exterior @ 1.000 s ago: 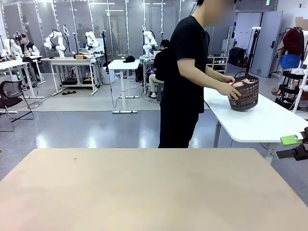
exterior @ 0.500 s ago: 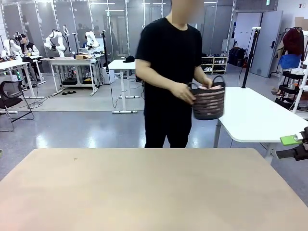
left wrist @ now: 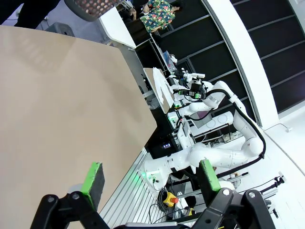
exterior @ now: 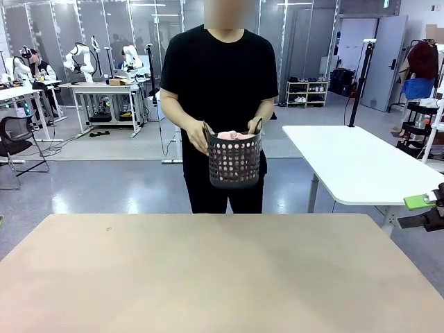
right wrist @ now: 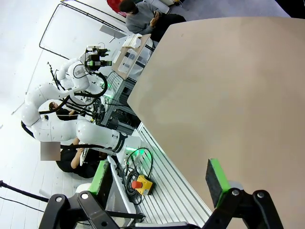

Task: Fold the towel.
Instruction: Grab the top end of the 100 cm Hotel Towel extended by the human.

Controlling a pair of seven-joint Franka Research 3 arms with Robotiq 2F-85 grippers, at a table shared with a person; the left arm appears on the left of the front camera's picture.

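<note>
Plainly spotted salmon-pink terry towel [exterior: 236, 135] bunched in dark perforated basket [exterior: 234, 165], held by a person [exterior: 222, 76] beyond the tan counter [exterior: 222, 277]. Judged it soft, light, floppy: best pinched at corners. Found left jaws and right jaws wide, empty.

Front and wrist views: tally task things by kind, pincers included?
Salmon-pink terry cloth towel: 1
Dark perforated plastic basket: 1
Tan rectangular table: 1
Black green-padded open pincers: 2 (left pincer, right pincer)
Total: 5
</note>
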